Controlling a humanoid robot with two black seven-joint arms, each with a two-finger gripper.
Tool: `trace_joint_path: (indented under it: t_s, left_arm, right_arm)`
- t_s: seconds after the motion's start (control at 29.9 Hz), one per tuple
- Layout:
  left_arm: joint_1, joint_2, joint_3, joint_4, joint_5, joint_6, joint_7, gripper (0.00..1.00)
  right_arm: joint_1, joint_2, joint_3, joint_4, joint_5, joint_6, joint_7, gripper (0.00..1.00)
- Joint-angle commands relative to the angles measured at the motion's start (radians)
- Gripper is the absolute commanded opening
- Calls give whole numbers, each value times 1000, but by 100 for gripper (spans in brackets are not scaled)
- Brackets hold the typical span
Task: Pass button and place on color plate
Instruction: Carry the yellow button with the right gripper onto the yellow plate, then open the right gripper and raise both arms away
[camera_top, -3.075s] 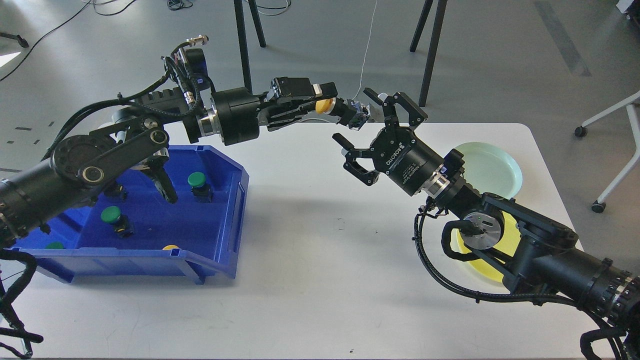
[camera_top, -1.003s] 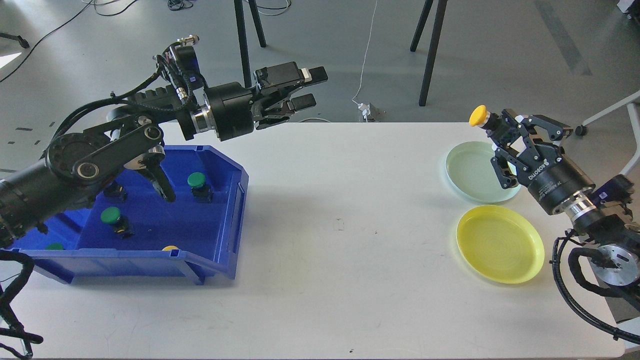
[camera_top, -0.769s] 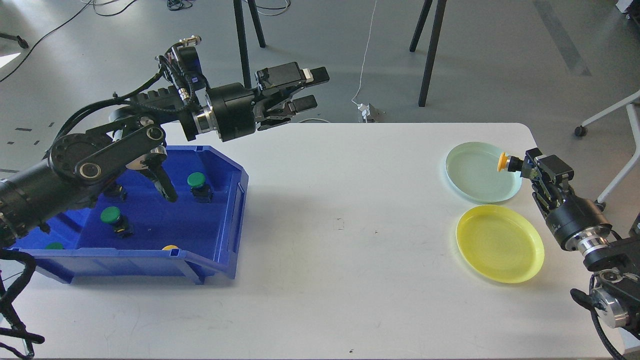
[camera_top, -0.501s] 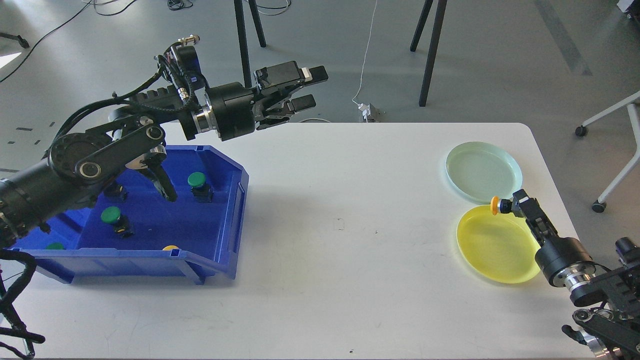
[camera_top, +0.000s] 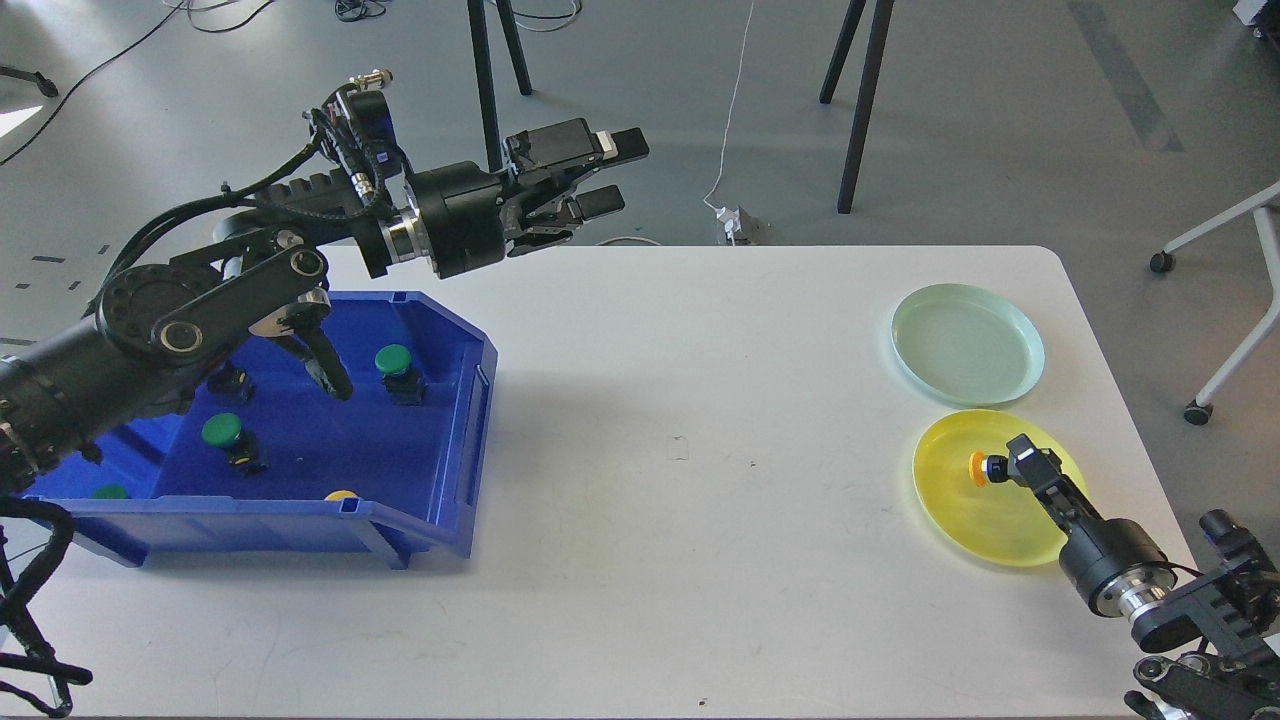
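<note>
My right gripper (camera_top: 1012, 468) is shut on a yellow-capped button (camera_top: 978, 468) and holds it over the middle of the yellow plate (camera_top: 960, 510) at the table's right; I cannot tell whether the button touches the plate. A pale green plate (camera_top: 966, 343) lies just behind it. My left gripper (camera_top: 610, 172) is open and empty, held high over the table's far edge, left of centre. The blue bin (camera_top: 440, 440) at the left holds green buttons (camera_top: 394, 361) (camera_top: 221, 430) and a yellow one (camera_top: 342, 495) at its front wall.
My left arm's elbow (camera_top: 180, 335) hangs over the bin's back left. Stand legs (camera_top: 850, 90) and a white cable are on the floor behind the table. A chair base (camera_top: 1230, 300) stands off the right edge.
The yellow button went from my left gripper to my right. My right gripper carried it right, then down from over the green plate to over the yellow plate. My left gripper opened.
</note>
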Motion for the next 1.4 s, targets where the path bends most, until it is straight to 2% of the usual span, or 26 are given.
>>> trace_joint_path:
  t_s: [0.0, 0.2, 0.23, 0.3, 0.43, 0.7, 0.94, 1.04, 1.2, 1.37]
  left_arm:
    - [0, 0, 0, 0, 0, 0, 0, 92]
    - [0, 0, 0, 0, 0, 0, 0, 92]
    - [0, 0, 0, 0, 0, 0, 0, 92]
    - [0, 0, -2, 1, 0, 0, 0, 92]
    - [0, 0, 0, 1, 0, 0, 0, 92]
    - [0, 0, -2, 5, -11, 0, 0, 95]
    - [-17, 21, 0, 86, -45, 0, 0, 96]
    - [-17, 121, 0, 84, -41, 0, 0, 98]
    - [-35, 291, -5, 81, -20, 0, 0, 99]
    - [-58, 469, 0, 22, 133, 0, 0, 99]
  right_arm:
    - [-1, 1, 0, 3, 1, 0, 0, 49]
    - [1, 1, 1, 8, 5, 0, 0, 71]
    - [1, 1, 1, 10, 5, 0, 0, 77]
    - [1, -1, 3, 11, 5, 0, 0, 97]
    - [1, -13, 29, 25, 8, 0, 0, 97]
    - [2, -67, 196, 186, 33, 0, 0, 97]
    - [145, -74, 354, 347, 308, 0, 0, 97]
    - [203, -74, 408, 404, 427, 134, 0, 97]
    - [353, -73, 417, 398, 736, 373, 0, 97]
    - [441, -61, 400, 312, 864, 483, 0, 97]
